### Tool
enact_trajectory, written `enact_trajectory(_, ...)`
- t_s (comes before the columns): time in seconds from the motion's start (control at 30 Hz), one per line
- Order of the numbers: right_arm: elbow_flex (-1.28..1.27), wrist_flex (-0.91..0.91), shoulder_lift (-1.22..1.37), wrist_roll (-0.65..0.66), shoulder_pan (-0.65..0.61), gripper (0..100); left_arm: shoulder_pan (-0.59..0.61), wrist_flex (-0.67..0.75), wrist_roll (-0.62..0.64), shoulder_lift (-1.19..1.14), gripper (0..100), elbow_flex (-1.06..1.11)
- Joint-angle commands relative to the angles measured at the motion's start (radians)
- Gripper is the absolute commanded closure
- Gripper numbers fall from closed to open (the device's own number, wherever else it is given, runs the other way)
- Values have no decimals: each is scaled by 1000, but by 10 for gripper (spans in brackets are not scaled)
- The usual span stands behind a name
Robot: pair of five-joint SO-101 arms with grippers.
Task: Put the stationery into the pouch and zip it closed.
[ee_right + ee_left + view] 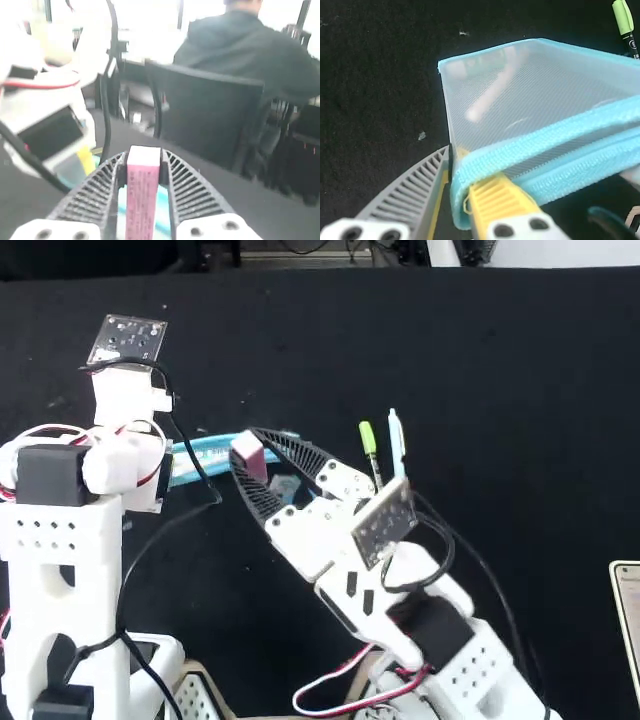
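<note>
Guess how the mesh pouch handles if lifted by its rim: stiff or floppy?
Probably floppy: the mesh pouch has a zipper band that bows where the left pincer pinches it. Likely light too, since the wall is thin and see-through. The mouth may sag shut if released.

The pouch [210, 453] is held up by its mouth, left of centre, between the two arms. The left tool [454, 156] clamps the edge of the pouch's mouth at its left end. A stick-shaped item [490, 95] lies inside the pouch. The right tool [245, 452] is over the pouch's right end, with the eraser [247, 454] clamped between its fingers and above the pouch. Right of the pouch, the marker [368, 440] and the pen [397, 435] lie side by side on the surface behind the right arm, the marker on the left. A flat item [628, 600] lies at the surface's right edge, well apart from the rest.
</note>
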State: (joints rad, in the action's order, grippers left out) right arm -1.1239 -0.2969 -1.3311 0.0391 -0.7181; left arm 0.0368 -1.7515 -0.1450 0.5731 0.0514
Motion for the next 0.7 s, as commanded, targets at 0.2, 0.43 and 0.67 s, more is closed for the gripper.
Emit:
enact_trajectory(0.2, 71, 98, -13, -15, -21, 987, -4, -8, -5, -9, 970, 8)
enact_trajectory(0.43, -59, 110, -12, -6, -69, 987, -4, -8, -5, -9, 970, 8)
enact_trajectory(0.67, -219, 362, -12, -6, -58, 987, -5, -8, -5, -9, 970, 8)
